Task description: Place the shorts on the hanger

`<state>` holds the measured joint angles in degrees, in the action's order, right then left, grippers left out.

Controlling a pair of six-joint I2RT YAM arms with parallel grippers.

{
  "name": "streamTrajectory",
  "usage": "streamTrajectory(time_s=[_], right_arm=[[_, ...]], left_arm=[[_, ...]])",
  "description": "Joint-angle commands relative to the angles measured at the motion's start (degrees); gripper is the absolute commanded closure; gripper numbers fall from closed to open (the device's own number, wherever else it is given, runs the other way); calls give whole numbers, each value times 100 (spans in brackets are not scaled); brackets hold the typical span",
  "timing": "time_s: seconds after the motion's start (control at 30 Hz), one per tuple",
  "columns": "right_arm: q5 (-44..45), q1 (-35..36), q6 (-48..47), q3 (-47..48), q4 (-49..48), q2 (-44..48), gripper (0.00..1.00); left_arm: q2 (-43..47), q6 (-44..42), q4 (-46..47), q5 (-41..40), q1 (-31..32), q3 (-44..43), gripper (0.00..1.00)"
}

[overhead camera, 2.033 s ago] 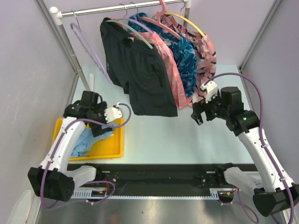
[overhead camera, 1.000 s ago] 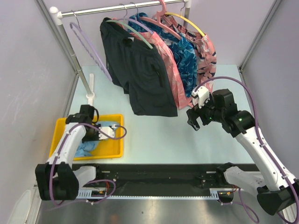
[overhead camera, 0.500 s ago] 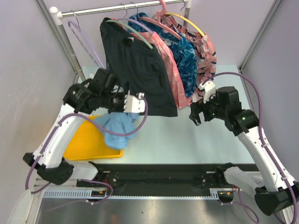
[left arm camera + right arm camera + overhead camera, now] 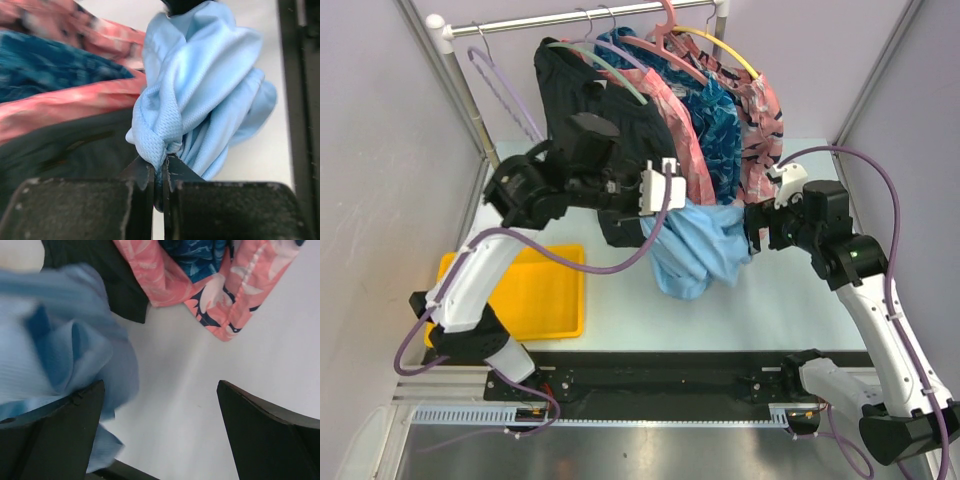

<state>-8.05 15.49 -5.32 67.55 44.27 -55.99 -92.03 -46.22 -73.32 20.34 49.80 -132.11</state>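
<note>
The light blue shorts [image 4: 695,250] hang bunched above the table's middle, pinched at a top fold by my left gripper [image 4: 665,195]. In the left wrist view the jaws of that left gripper [image 4: 159,162] are shut on a knot of the shorts [image 4: 200,85]. My right gripper [image 4: 758,228] is open just right of the bundle. In the right wrist view the shorts [image 4: 55,340] are blurred against the left finger [image 4: 65,430], and the right gripper [image 4: 160,385] has only table between its fingers. The lavender hanger [image 4: 505,95] hangs bare at the rail's left end.
On the rail [image 4: 570,17] hang black shorts [image 4: 620,130] on a pale green hanger and patterned red and blue garments [image 4: 730,110] on yellow and pink hangers, right behind the bundle. A yellow tray [image 4: 545,300] lies at the near left. The slanted rack post [image 4: 470,110] stands at the left.
My left arm has lifted the shorts out of the yellow tray and swung them right, to just beside the right gripper. The right gripper shifted slightly right and back and stayed open.
</note>
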Motion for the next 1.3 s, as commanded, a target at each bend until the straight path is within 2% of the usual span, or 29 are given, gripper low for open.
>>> streamTrajectory(time_s=[0.0, 0.1, 0.17, 0.27, 0.4, 0.47, 0.53, 0.57, 0.6, 0.63, 0.7, 0.73, 0.77, 0.83, 0.97, 1.07, 1.17, 1.27], right_arm=[[418, -72, -91, 294, -86, 193, 0], [428, -98, -346, 303, -7, 237, 0], [331, -107, -487, 294, 55, 246, 0], [164, -116, -715, 294, 257, 202, 0], [-204, -107, -1075, 303, 713, -17, 0], [-310, -125, -1216, 285, 837, -105, 0], [-416, -125, -1374, 276, 890, -175, 0], [-442, -125, -1419, 276, 890, -193, 0], [-495, -125, -1462, 276, 908, -202, 0], [-521, -125, -1524, 276, 908, -246, 0], [-565, -125, -1542, 276, 960, -299, 0], [-600, -125, -1533, 276, 987, -308, 0], [-618, -125, -1490, 276, 1004, -334, 0], [-671, -142, -1402, 268, 1005, -343, 0], [-724, -274, -1139, 250, 882, -325, 0], [-785, -520, -831, 276, 715, -308, 0], [-970, -748, -576, 312, 741, -264, 0], [-1084, -932, -426, 312, 776, -202, 0]], left_arm=[[97, 710, 608, 409, 38, 896, 100], [229, 659, 757, 620, 30, 1520, 100], [579, 308, 810, 673, 30, 2389, 100], [1018, -884, 488, 244, 30, 3865, 97], [1292, -1618, 204, -441, 3, 5735, 98], [1450, -1802, 353, -670, -14, 6222, 100], [1495, -1891, 581, -968, -23, 6739, 93], [1477, -1995, 530, -1005, -23, 6812, 77], [1390, -1962, 460, -1014, -23, 6822, 67], [1346, -1927, 381, -771, -84, 6648, 49], [1188, -1708, 257, -375, -190, 6244, 35], [1118, -1567, 231, -199, -294, 5685, 26], [995, -1314, 230, 134, -330, 5375, 11], [627, -952, 518, 233, -331, 4524, 1], [-68, -109, 1501, -283, -103, 3904, 0], [-876, 156, 1785, -636, 91, 3623, 2], [-1561, 183, 1786, -741, 135, 3385, 3], [-1861, -26, 2057, -926, 144, 3569, 3]])
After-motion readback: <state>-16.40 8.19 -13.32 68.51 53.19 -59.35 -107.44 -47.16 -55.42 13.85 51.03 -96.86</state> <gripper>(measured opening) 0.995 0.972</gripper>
